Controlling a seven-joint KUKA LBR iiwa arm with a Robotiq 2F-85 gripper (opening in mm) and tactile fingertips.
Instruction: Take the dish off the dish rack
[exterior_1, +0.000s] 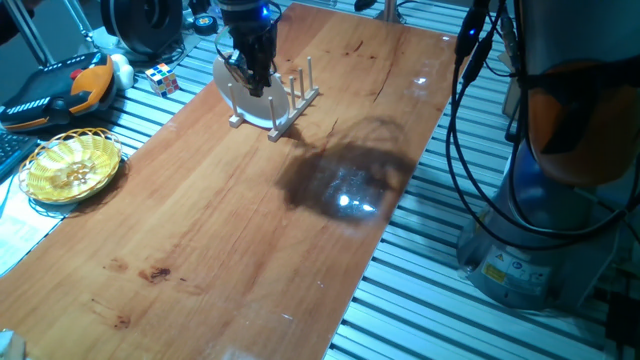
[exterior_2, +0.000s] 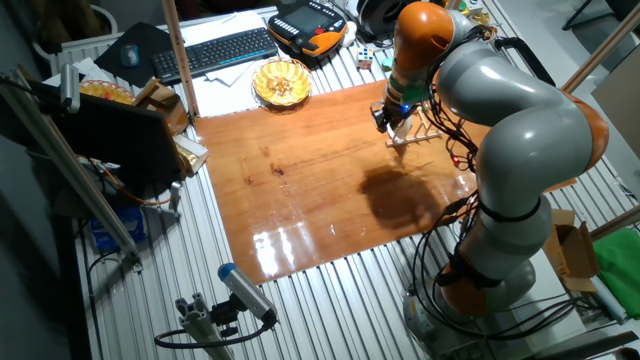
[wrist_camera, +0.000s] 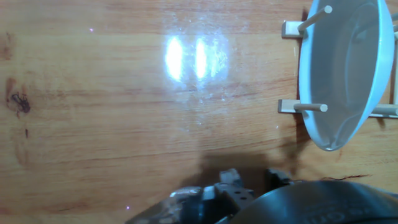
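Our black two-finger gripper (exterior_1: 258, 82) hangs beside the plain white round glossy dish (exterior_1: 243, 95) standing on edge in the small light-wood dowel-peg dish rack (exterior_1: 290, 98).

From one fixed view we see the fingers low against the dish's upper edge, and the jaws stand partly open, gripping nothing. In the hand view the dish (wrist_camera: 342, 74) sits to the right between upright pegs, on the brown wooden table (exterior_1: 230, 230); a yellow woven basket (exterior_1: 72, 166) lies well apart.
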